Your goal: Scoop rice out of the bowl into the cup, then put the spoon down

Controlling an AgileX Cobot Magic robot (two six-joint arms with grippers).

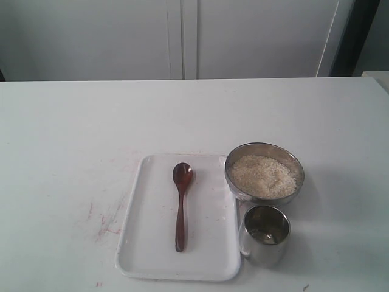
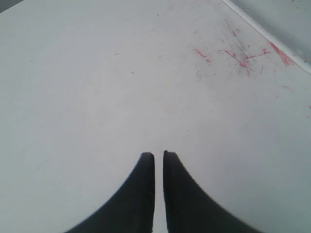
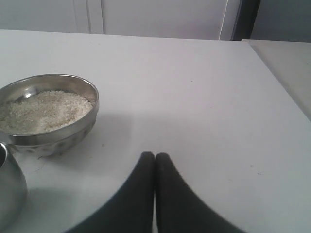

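Lying on the tray [image 1: 141, 243], the spoon [image 1: 181, 207] points its handle at the near edge of the table [image 1: 61, 121]. The left gripper [image 2: 159, 155] seems nearer than the right gripper [image 3: 155, 155]; the left is partly open, the right closed, and both are empty.

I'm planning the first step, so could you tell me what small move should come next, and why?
Probably open the left hand and move it toward the spoon's handle: the spoon lies ungrasped on the white tray, this hand is only partly open, and the tray's edge shows in its wrist view.

The spoon [image 1: 181, 204] lies on a tray [image 1: 146, 246], bowl [image 1: 255, 199] and cup [image 1: 267, 252] right of it.
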